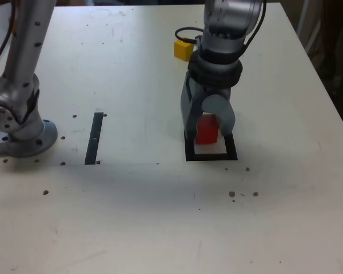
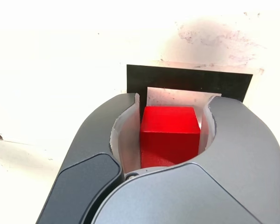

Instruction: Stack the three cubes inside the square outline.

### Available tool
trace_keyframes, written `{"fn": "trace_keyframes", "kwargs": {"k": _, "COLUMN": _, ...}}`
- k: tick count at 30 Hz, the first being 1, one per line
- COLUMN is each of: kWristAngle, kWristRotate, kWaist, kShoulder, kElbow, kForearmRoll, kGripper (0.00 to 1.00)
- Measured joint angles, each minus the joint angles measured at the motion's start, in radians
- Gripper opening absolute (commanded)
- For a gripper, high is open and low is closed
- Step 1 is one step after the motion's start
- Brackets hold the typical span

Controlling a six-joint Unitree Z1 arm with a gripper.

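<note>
The red cube [image 1: 207,130] sits between the two fingers of my gripper [image 1: 208,135], which is shut on it. It is low over the white centre of the square outline [image 1: 212,157]; I cannot tell whether it touches the surface. In the wrist view the red cube [image 2: 169,135] fills the gap between the pads of the gripper [image 2: 175,100], with the square outline [image 2: 191,80] just beyond. The yellow cube [image 1: 183,49] lies on the table behind the arm, beside a black cable. The green cube is out of view.
A narrow black strip [image 1: 94,138] lies flat to the exterior view's left of the square. The arm's grey base [image 1: 24,134] stands at the far left. Small dark specks dot the white table [image 1: 160,217].
</note>
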Motion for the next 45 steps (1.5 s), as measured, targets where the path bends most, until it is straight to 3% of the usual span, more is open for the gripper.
{"fn": "trace_keyframes", "kwargs": {"k": 9, "kWristAngle": 0.000, "kWristRotate": 0.000, "kWaist": 0.000, "kShoulder": 0.000, "kElbow": 0.015, "kForearmRoll": -0.024, "kGripper": 0.55}}
{"fn": "trace_keyframes", "kwargs": {"k": 26, "kWristAngle": -0.008, "kWristRotate": 0.017, "kWaist": 0.000, "kShoulder": -0.016, "kElbow": 0.023, "kForearmRoll": -0.047, "kGripper": 0.92}}
{"fn": "trace_keyframes", "kwargs": {"k": 31, "kWristAngle": -0.009, "kWristRotate": 0.017, "kWaist": 0.000, "kShoulder": -0.049, "kElbow": 0.045, "kForearmRoll": -0.046, "kGripper": 0.97}}
{"fn": "trace_keyframes", "kwargs": {"k": 36, "kWristAngle": -0.003, "kWristRotate": 0.017, "kWaist": 0.002, "kShoulder": -0.103, "kElbow": 0.053, "kForearmRoll": 0.015, "kGripper": 0.99}}
{"fn": "trace_keyframes", "kwargs": {"k": 41, "kWristAngle": -0.042, "kWristRotate": 0.040, "kWaist": 0.052, "kShoulder": -0.127, "kElbow": 0.007, "kForearmRoll": 0.134, "kGripper": 0.99}}
{"fn": "trace_keyframes", "kwargs": {"k": 45, "kWristAngle": -0.048, "kWristRotate": 0.067, "kWaist": 0.113, "kShoulder": -0.146, "kElbow": -0.013, "kForearmRoll": 0.164, "kGripper": 0.99}}
